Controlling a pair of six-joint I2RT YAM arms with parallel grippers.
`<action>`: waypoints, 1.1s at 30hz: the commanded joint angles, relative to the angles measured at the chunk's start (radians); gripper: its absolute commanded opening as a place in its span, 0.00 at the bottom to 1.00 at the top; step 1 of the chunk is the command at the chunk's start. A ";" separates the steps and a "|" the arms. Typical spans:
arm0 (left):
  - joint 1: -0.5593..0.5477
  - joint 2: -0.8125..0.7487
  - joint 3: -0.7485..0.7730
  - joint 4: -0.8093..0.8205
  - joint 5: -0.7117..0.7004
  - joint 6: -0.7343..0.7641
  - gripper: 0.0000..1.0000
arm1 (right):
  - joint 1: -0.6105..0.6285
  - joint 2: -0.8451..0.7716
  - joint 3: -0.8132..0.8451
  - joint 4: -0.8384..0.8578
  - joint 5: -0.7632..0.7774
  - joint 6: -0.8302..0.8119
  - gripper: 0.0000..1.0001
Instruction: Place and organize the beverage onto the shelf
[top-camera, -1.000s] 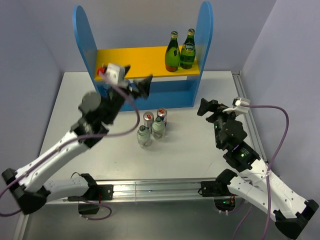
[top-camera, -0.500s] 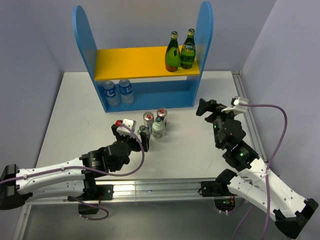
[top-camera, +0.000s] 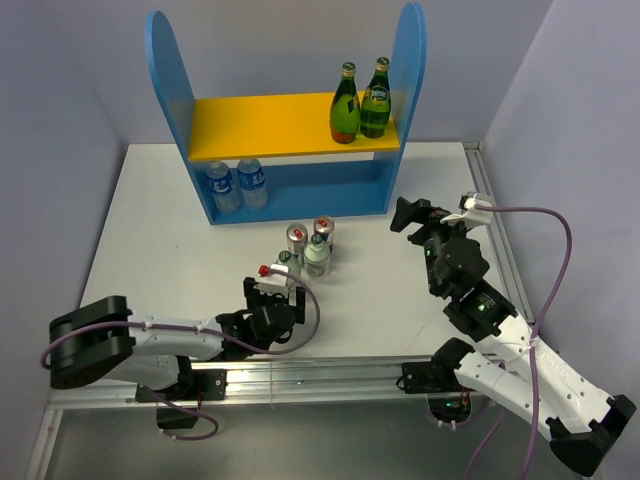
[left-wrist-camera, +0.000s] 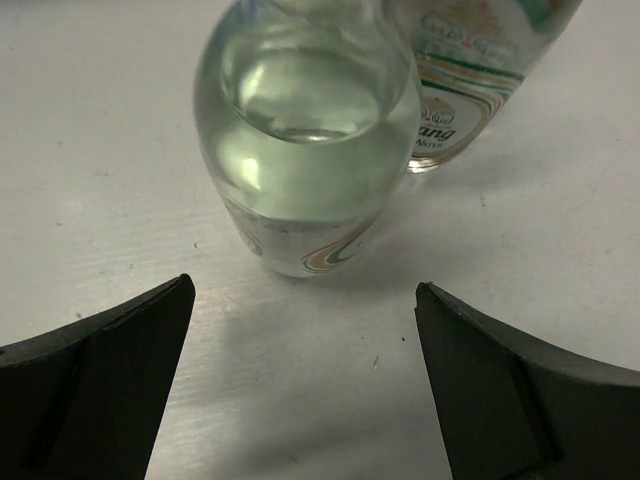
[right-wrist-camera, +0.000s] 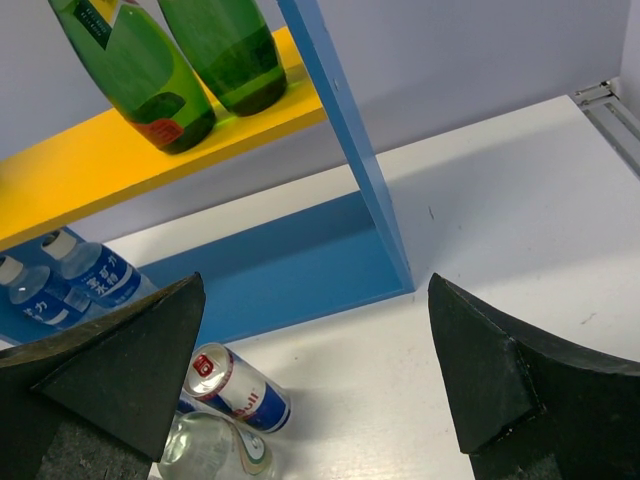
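Note:
The shelf stands at the back, with two green bottles on the right of its yellow board and two water bottles on the left of its blue base. Two cans and two clear glass bottles stand clustered on the table. My left gripper is open and empty, low on the table just in front of the nearest clear bottle, which stands between and beyond the fingers. My right gripper is open and empty, hovering right of the cluster and facing the shelf.
The second clear bottle stands just behind and to the right of the nearest one. A can and a clear bottle show low left in the right wrist view. Grey walls enclose the white table.
My left arm pulled back from the shelf's lower left, swung down and now lies low with its gripper in front of the nearest clear bottle. The right arm has not moved.

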 joint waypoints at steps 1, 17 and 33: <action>0.002 0.086 -0.007 0.242 -0.034 0.009 0.99 | 0.005 0.001 -0.005 0.026 0.000 0.014 1.00; 0.172 0.348 0.008 0.632 0.038 0.141 0.92 | 0.005 0.035 -0.018 0.043 -0.027 0.029 0.99; 0.222 0.405 0.064 0.666 0.111 0.181 0.10 | 0.005 0.064 -0.018 0.054 -0.032 0.035 0.99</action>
